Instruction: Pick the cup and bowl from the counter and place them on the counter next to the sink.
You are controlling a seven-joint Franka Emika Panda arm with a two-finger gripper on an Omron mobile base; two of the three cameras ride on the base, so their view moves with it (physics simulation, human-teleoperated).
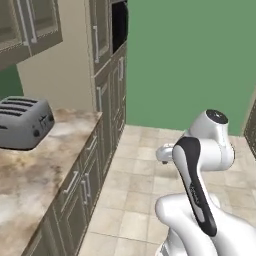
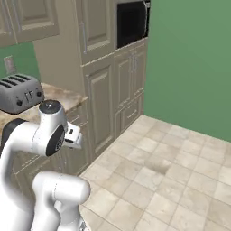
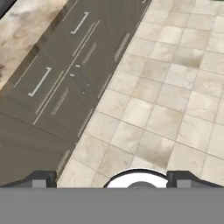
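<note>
1. The end effector point(image 3: 112, 181) stands wide open and empty, its fingertips point(image 3: 41, 180) apart at the bottom of the hand view, pointed down at the tiled floor point(image 3: 175, 87) beside the cabinet fronts point(image 3: 65, 87).
2. Where the cup, bowl and sink are cannot be told from these views; the marbled table point(image 1: 35, 175) carries a grey toaster point(image 1: 22, 122).
3. The step in hand appears to be travel, so the base should drive along the table until the cup or bowl appears.
4. The robot should keep the arm tucked clear of the cabinets.
</note>
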